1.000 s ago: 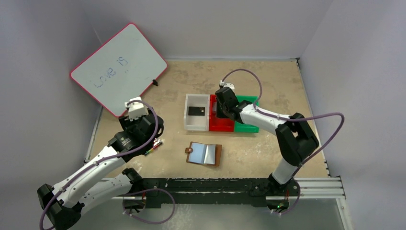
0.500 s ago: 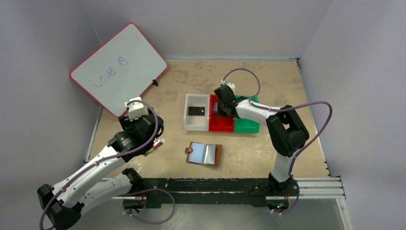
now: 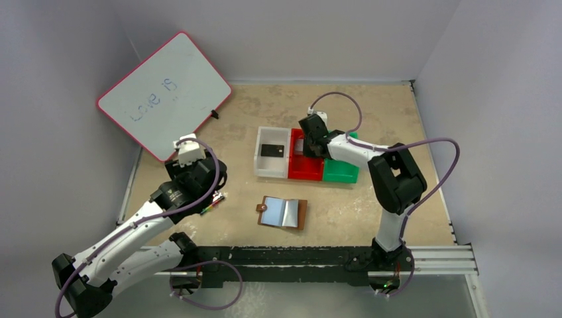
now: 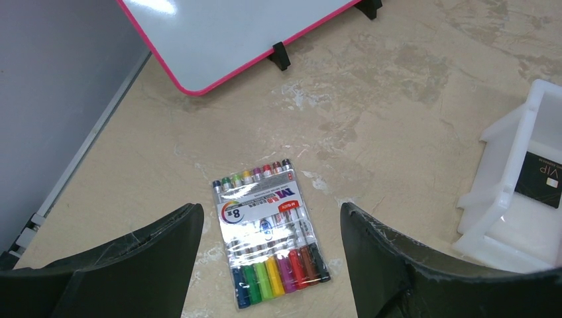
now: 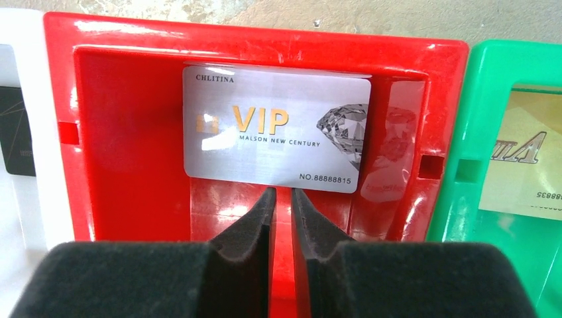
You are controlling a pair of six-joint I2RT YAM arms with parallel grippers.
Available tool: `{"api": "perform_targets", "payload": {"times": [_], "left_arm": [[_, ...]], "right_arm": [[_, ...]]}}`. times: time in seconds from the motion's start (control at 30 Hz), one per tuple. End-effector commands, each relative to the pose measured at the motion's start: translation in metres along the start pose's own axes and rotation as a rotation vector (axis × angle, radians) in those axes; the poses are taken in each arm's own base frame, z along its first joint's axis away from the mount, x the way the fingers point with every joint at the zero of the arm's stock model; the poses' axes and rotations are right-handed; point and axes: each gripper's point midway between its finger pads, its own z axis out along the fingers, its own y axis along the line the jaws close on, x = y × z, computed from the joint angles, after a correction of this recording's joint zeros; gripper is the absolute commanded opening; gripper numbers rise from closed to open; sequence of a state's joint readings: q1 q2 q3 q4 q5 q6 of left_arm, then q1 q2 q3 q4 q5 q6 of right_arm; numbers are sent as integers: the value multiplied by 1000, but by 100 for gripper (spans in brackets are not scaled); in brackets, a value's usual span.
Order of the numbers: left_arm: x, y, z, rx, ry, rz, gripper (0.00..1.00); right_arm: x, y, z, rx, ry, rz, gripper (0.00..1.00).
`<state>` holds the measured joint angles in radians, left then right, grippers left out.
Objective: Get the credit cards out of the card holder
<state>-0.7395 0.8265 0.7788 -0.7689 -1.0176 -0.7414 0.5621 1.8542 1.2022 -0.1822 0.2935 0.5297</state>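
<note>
Right wrist view: right gripper (image 5: 281, 199), jaws nearly together just off the silvery-grey plastic VIP card (image 5: 276, 129), should retreat straight upward from the red plastic bin (image 5: 126, 152).

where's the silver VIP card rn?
In the right wrist view the silver VIP card lies in the red bin, between the white bin and green bin, just beyond the right claw.

Three bins (image 3: 306, 173) side by side mid-table, one card (image 5: 277, 129) in each, wallet (image 3: 283, 212) in front, marker pack (image 4: 270, 232) left, whiteboard (image 3: 164, 93) far left behind.
</note>
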Motion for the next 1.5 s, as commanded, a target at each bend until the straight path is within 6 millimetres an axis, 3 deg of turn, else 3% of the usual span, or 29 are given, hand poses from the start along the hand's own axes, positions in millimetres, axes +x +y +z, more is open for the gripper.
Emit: {"api": "perform_targets", "payload": {"times": [0.0, 0.13, 0.33, 0.5, 0.6, 0.8, 1.0, 1.2, 1.33, 1.47], "left_arm": [[-18, -2, -3, 0, -30, -52, 75], [-17, -4, -2, 4, -23, -45, 75], [-11, -10, 0, 19, 0, -24, 75], [-4, -16, 1, 35, 30, -3, 75], [6, -22, -2, 69, 85, -11, 75], [34, -50, -14, 198, 230, -153, 75], [75, -75, -19, 305, 373, -131, 75], [116, -99, -29, 413, 521, -119, 74], [118, -101, -31, 430, 526, -137, 75], [119, -102, -30, 427, 530, -144, 75]], "right_arm": [[-32, 14, -23, -82, -87, 11, 19], [-34, 20, -37, -143, -96, 17, 29], [-34, 28, -60, -227, -104, 23, 32], [-28, 35, -101, -378, -144, 67, 41], [5, 24, -117, -429, -103, 135, 54], [65, 13, -151, -597, -57, 295, 67], [106, 20, -174, -779, 27, 358, 81], [137, 26, -167, -833, 131, 303, 88], [153, 39, -160, -861, 207, 258, 82], [161, 40, -141, -769, 236, 249, 71]]}}
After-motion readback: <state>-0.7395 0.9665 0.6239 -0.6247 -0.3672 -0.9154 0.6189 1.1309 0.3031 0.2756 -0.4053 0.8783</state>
